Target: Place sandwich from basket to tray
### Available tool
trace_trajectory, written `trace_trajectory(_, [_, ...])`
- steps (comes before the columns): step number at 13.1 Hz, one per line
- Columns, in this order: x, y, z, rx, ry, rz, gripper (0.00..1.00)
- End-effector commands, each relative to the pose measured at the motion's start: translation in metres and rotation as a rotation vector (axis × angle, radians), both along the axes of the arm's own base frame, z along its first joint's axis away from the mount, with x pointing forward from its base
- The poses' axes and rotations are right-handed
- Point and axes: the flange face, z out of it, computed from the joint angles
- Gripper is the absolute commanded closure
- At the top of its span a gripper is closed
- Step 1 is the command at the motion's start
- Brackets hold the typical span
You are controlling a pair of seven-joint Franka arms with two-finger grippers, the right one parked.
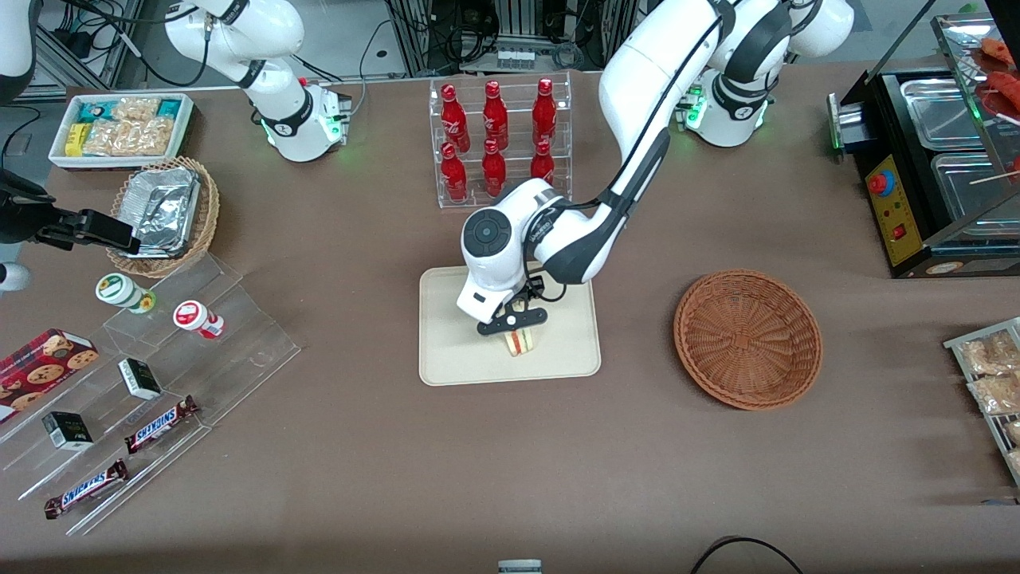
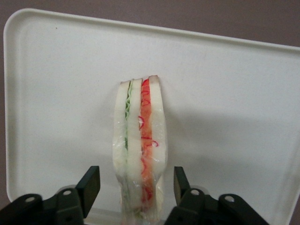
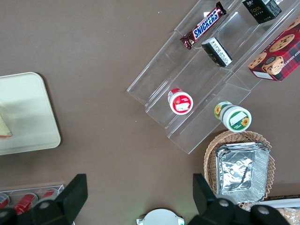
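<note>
Pincer [image 2: 136, 187] stood low over the tray [image 2: 234, 93], its two fingers [image 2: 90, 185] spread wide, one on each side of the sandwich [image 2: 139, 150]. A clear gap showed between each finger and the bread in the wrist view, so nothing was gripped: pincer open, touching nothing that I could see.

Sandwich sat on the tray on its edge, cut face up, red and green layers showing, wrap visible around its narrow end. From the front, sandwich [image 1: 519, 343] lay on the part of the tray [image 1: 446, 351] nearer that camera, directly under the pincer [image 1: 514, 320]. Whether it leaned on a finger, I could not tell.

Basket [image 1: 747, 339] lay on the bench [image 1: 510, 462] toward the working arm's end, well apart from the tray, with nothing in it.

Step in hand, as judged: the opening of the fingers for a grasp of the sandwich. Sandwich was out of the basket and down on the tray, so the task looked not yet done.

Next move would call for a straight lowering of the arm, fingers kept spread, so neither finger brushes the wrap. Risk: the wedge stood on a narrow edge and could topple flat if clipped; it would stay on the tray regardless.
</note>
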Motion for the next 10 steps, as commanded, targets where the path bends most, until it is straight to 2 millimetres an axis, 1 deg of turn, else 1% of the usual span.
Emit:
trace_trajectory(1, [0.001,0.003,0.035,-0.004,-0.023,0.021,0.00])
trace_trajectory(2, [0.003,0.006,0.055,-0.021,-0.022,0.032,0.00])
trace_trajectory(5, [0.005,0.014,0.100,-0.034,-0.048,0.033,0.00])
trace_trajectory(6, [0.019,0.034,0.121,-0.040,-0.053,0.067,0.00])
trace_trajectory(7, [0.036,0.059,0.138,-0.047,-0.057,0.105,0.00])
trace_trajectory(8, [0.046,0.079,0.151,-0.050,-0.058,0.106,0.00])
trace_trajectory(9, [0.050,0.092,0.157,-0.053,-0.040,0.066,0.00])
trace_trajectory(10, [0.055,0.112,0.163,-0.054,-0.013,0.044,0.00])
